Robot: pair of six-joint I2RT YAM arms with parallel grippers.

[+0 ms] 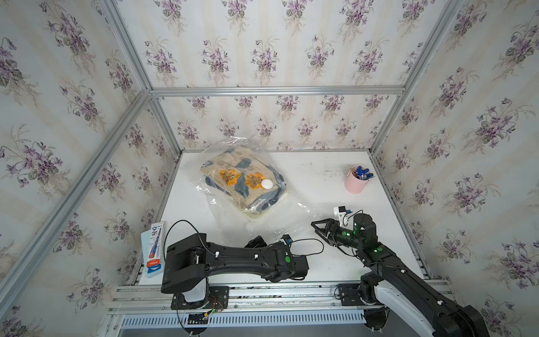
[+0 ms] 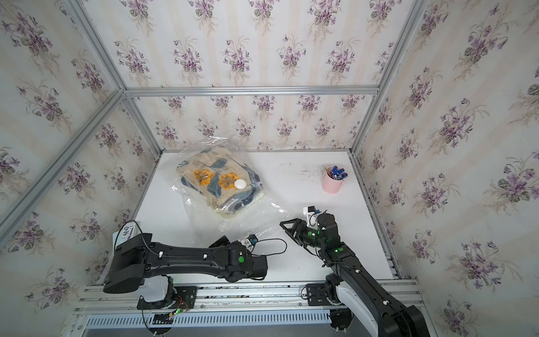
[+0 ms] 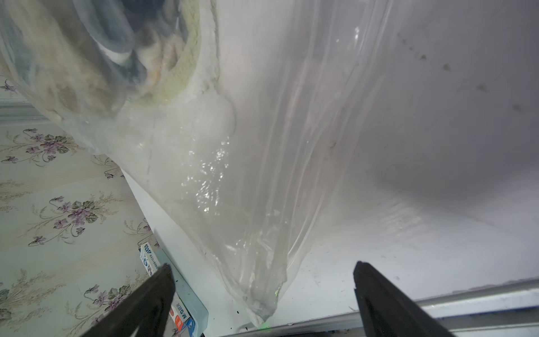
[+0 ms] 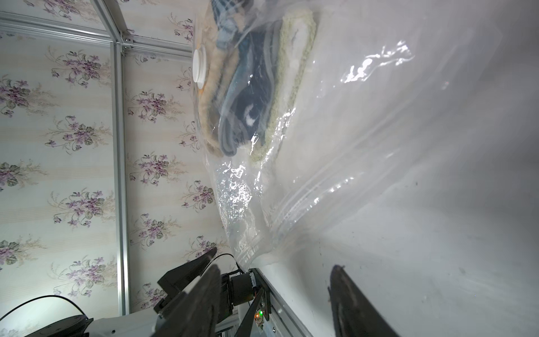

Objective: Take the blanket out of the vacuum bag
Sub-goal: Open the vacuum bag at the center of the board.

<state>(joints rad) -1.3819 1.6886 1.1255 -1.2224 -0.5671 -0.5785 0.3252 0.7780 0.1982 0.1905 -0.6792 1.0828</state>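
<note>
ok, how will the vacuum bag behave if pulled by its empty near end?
Probably floppy: the vacuum bag lies in loose creases at its empty near end, so it would likely bunch before anything moves. Likely slippery: the film is glossy. The folded blanket fills the far end, so weight probably drags there.

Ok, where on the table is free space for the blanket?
Free: the table between the vacuum bag and the pink cup. Crowded: the near edge, where left claw and right claw sit at the bag's end; a box lies by the left edge.
</note>
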